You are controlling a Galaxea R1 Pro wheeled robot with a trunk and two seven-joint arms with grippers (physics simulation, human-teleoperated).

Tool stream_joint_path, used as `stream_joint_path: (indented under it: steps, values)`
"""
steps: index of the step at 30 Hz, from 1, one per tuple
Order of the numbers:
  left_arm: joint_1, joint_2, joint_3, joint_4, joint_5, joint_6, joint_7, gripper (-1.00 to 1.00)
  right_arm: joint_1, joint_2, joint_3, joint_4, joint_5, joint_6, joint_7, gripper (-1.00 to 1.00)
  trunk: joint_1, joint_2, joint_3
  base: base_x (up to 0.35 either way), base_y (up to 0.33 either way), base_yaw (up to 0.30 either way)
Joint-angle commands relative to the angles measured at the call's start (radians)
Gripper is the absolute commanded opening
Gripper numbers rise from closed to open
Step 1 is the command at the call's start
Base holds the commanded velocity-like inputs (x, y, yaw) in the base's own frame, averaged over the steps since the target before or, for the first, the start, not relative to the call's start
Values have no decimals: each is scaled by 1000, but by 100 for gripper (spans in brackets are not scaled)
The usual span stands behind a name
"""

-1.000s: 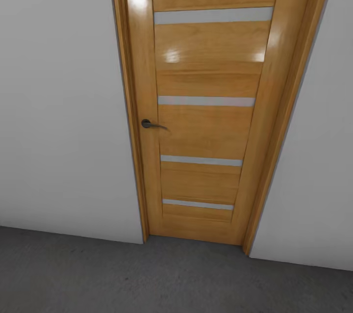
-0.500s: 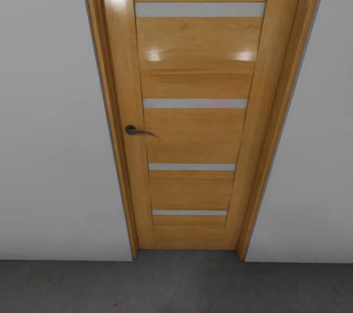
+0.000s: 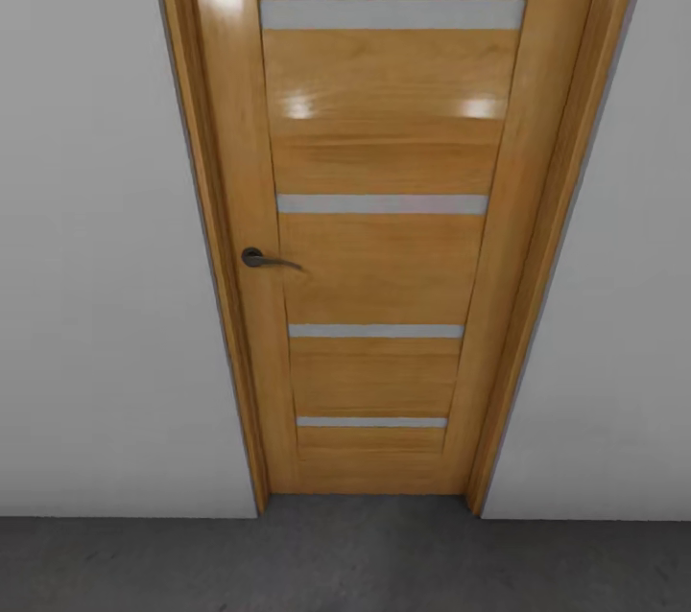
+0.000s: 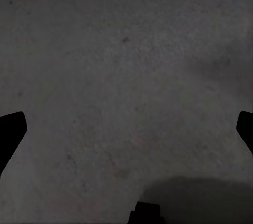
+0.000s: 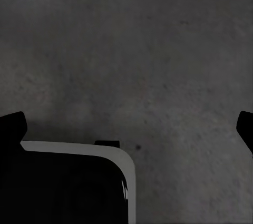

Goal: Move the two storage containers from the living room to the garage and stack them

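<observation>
Orange-wood door point(image 3: 384, 209), shut, dark lever handle point(image 3: 264, 259), pale grey walls point(image 3: 106, 257) either side. Dark grey concrete floor point(image 3: 345, 564) below. Left gripper point(image 4: 126, 129) fingers spread wide, empty, over concrete. Right gripper point(image 5: 126, 124) likewise spread, empty.

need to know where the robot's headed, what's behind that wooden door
It cannot be seen: the wooden door is shut in its frame and its pale strips show nothing beyond. Visible are its handle, grey walls either side and the concrete floor.

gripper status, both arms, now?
Left pincer: open, empty, over the floor.
Right pincer: open, empty.
</observation>
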Motion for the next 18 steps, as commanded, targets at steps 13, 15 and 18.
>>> stream_joint_path:
  steps: [13, 15, 18]
  values:
    - [0, -3, 5, 0, -10, -3, 1, 100, -1, 0, 1, 1, 0, -4, 0, 100, 1, 0, -1, 215, 0, 0]
    - [0, -3, 5, 0, -10, -3, 1, 100, 0, 0, 1, 1, 0, -4, 0, 100, 1, 0, -1, 11, 0, 0]
    - [0, -3, 5, -1, -10, -3, 1, 100, 0, 0, 1, 1, 0, -4, 0, 100, 1, 0, -1, 4, 0, 0]
